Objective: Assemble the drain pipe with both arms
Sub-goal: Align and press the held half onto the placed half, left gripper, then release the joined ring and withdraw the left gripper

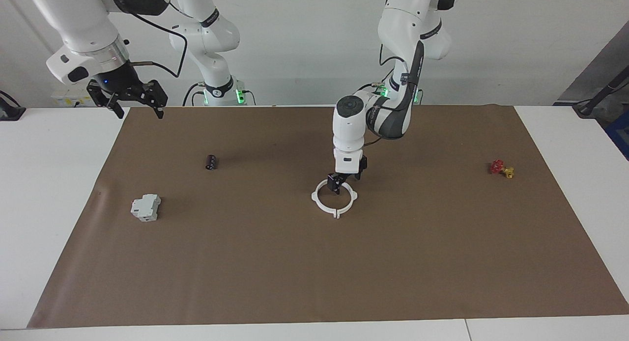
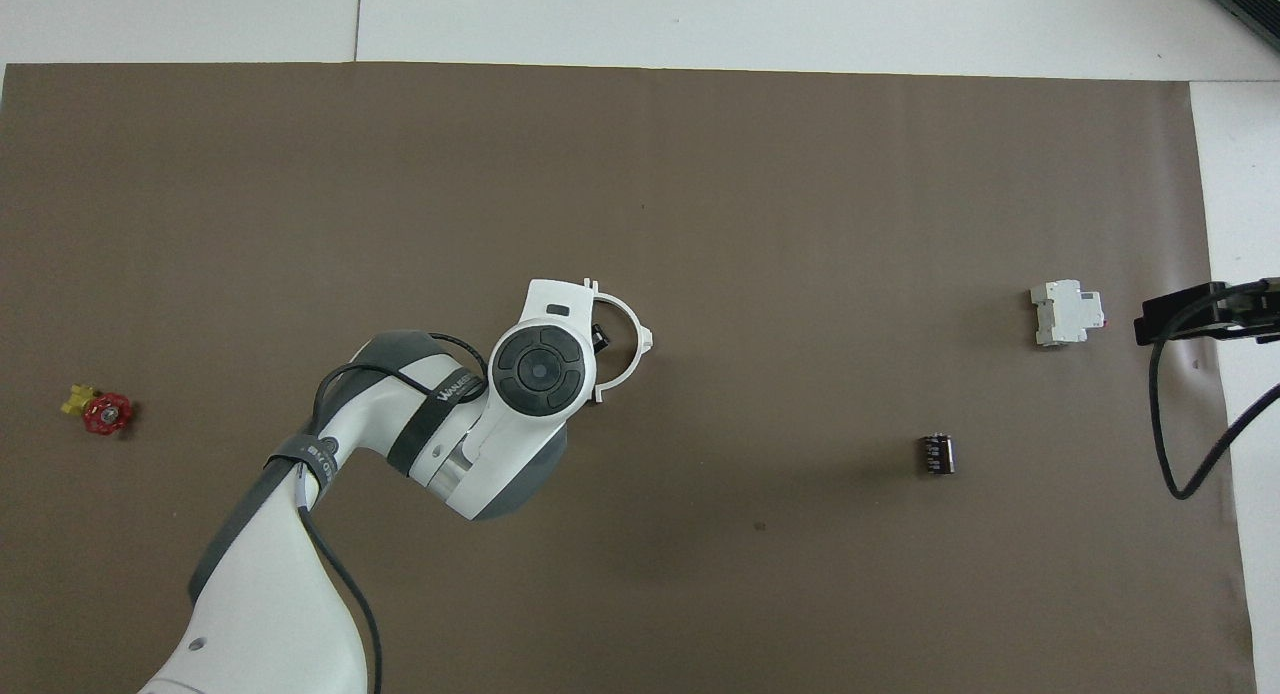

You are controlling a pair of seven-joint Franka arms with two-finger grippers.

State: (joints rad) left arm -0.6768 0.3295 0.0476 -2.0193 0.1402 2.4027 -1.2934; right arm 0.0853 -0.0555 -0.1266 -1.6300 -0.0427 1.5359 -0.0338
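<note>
Claw on the right arm (image 1: 140, 109) hangs spread over the white worktop's (image 1: 49, 184) edge, waiting. Thin white plastic drain pipe ring (image 1: 336, 213) lies closed mid-worktop, with the left claw (image 1: 346, 180) spread just above its rim. Looks assembled, so next is lifting clear without nudging it.

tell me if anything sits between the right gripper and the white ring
The white circuit breaker on the mat sits between them. The right gripper waits above the mat's edge; the black cylinder lies near the line to the drain pipe ring. The left gripper is right over the ring.
</note>
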